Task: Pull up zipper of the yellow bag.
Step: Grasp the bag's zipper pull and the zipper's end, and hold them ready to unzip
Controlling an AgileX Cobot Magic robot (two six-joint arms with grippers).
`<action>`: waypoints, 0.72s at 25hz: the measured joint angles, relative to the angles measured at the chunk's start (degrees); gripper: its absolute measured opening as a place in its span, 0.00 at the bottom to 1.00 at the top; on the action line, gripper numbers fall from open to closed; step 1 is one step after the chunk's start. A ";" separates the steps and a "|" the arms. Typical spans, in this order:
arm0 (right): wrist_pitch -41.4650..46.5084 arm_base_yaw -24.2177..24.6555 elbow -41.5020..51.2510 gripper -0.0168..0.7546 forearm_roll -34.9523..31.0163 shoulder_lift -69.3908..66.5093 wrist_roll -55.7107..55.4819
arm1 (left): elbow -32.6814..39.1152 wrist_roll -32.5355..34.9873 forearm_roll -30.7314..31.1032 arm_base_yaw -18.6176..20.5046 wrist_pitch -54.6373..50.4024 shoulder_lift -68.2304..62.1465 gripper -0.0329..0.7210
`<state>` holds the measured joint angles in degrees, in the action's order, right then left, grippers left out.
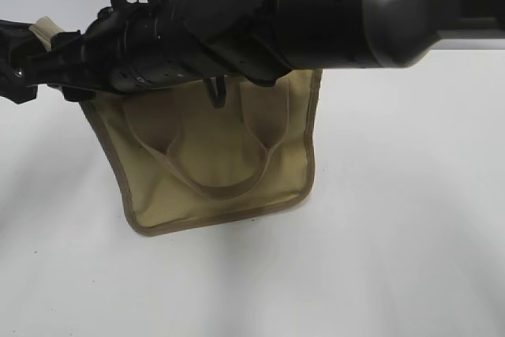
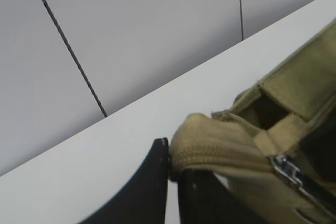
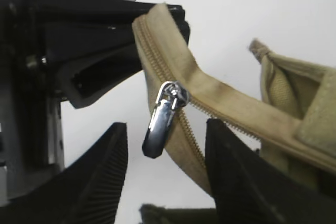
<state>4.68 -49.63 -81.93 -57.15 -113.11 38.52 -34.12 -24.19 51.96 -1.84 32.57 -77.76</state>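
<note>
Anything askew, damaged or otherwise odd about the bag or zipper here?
No damage shows. The zipper end is pulled off the yellow bag and bent, clamped in the left gripper. Its pull tab dangles between the right gripper's open fingers, ungrasped.

No readable text, label, brand, number or sign in any of the three views. Yellow bag (image 1: 213, 155): plain canvas front, webbing handles and edge trim unmarked in the exterior view. Zipper (image 3: 178, 108): tape plain; the silver pull tab (image 3: 160, 121) shows glare only, no stamp legible in the right wrist view. Slider seen in the left wrist view is too blurred to tell any marking. Black arm housings (image 1: 237, 21) across the top of the exterior view carry screws and slots, no lettering that can be made out.
</note>
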 joint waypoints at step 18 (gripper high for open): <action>-4.68 0.73 -0.70 0.51 -0.51 0.61 0.53 | 0.00 -0.77 -0.05 0.00 0.00 0.00 0.05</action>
<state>0.00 -48.90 -82.63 -57.66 -112.50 39.05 -34.12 -24.95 51.91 -1.84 32.57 -77.76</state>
